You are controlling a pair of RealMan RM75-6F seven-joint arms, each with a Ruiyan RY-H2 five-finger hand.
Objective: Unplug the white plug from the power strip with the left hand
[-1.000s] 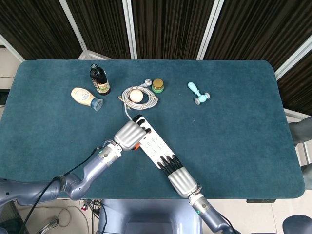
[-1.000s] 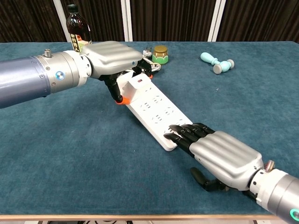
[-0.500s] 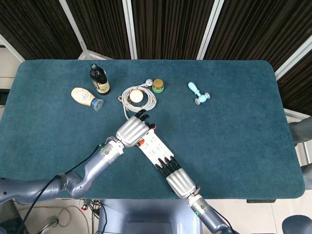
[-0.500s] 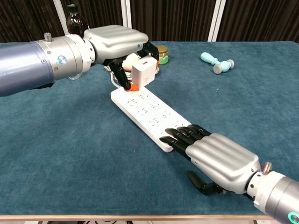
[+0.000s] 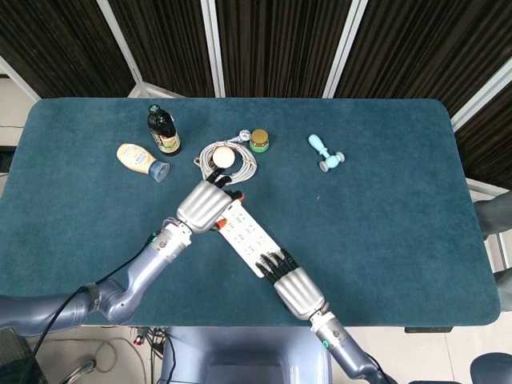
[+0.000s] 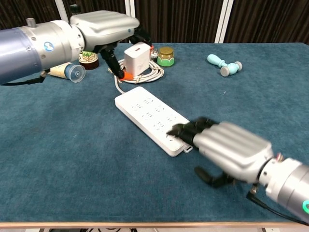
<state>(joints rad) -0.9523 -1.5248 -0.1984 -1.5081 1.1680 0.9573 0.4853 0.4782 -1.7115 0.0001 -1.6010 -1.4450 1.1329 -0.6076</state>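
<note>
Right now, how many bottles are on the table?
2. A dark bottle stands upright at the far left. A cream squeeze bottle lies on its side just in front of it. The left hand may hide others.

Plug (image 6: pixel 136 57) above power strip's far end.

Bright, even overhead light, soft shadows, both views sharp except the slightly motion-blurred right robot hand (image 6: pixel 227 150)

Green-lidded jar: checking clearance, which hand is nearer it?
Left. The left hand holds the plug over the strip's far end; the right hand is lifting off the strip's near end.
</note>
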